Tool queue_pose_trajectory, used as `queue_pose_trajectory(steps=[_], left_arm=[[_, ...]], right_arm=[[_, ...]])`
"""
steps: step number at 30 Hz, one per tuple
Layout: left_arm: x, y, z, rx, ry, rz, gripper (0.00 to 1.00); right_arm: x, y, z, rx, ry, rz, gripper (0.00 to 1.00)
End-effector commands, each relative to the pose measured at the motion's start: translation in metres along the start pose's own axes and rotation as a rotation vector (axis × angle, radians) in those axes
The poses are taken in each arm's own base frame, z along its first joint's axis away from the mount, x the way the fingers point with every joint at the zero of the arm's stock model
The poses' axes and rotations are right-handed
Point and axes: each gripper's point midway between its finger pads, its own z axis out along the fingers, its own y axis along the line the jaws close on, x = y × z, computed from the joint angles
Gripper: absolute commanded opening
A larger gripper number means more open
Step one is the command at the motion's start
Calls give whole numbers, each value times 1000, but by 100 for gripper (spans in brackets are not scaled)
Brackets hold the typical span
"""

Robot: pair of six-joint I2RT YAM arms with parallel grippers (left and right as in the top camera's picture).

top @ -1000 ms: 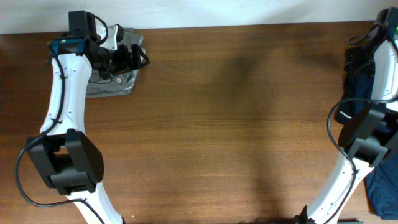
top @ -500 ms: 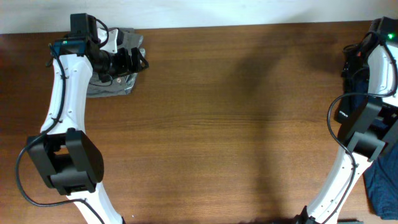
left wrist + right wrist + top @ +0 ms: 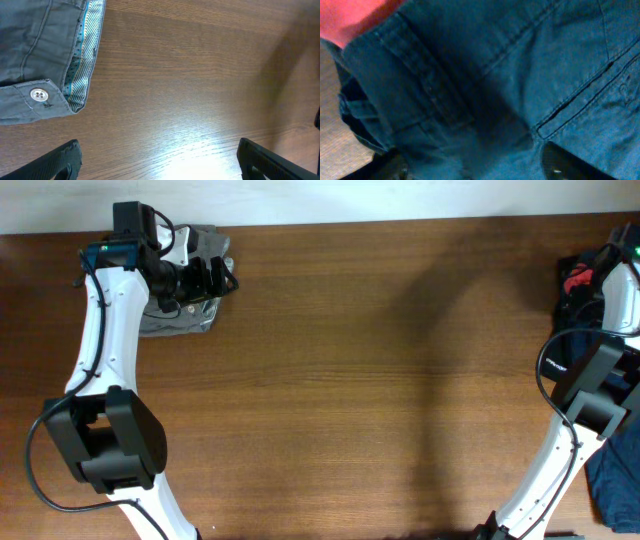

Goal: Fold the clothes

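A folded grey garment (image 3: 180,320) lies at the table's far left corner. In the left wrist view it (image 3: 35,50) shows a metal button and a striped waistband lining. My left gripper (image 3: 222,277) is open and empty over bare wood just right of it; its jaws (image 3: 157,152) are spread wide. My right gripper (image 3: 618,255) is at the far right edge over a pile of dark clothes (image 3: 572,295) with a red piece (image 3: 577,278). In the right wrist view, dark blue jeans (image 3: 520,60) fill the frame; the fingers (image 3: 475,165) are apart, pressed into the denim.
The wooden table (image 3: 380,380) stretches between the two arms. A blue cloth (image 3: 612,480) hangs off the right edge near the right arm's base. A red cloth (image 3: 350,15) shows at the top left of the right wrist view.
My right arm has moved down onto the pile, uncovering the red piece. The left arm and grey garment have not moved.
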Motion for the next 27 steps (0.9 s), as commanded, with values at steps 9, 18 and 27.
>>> queue_pose_trajectory(steps=[9, 18, 27], left_arm=[[4, 9, 4, -43, 14, 13, 99], [4, 11, 4, -51, 13, 13, 99], [4, 11, 4, -51, 13, 13, 99]], right_arm=[[1, 3, 4, -1, 6, 1, 41], [2, 19, -3, -108, 8, 5, 4], [-10, 28, -49, -238, -61, 27, 4]])
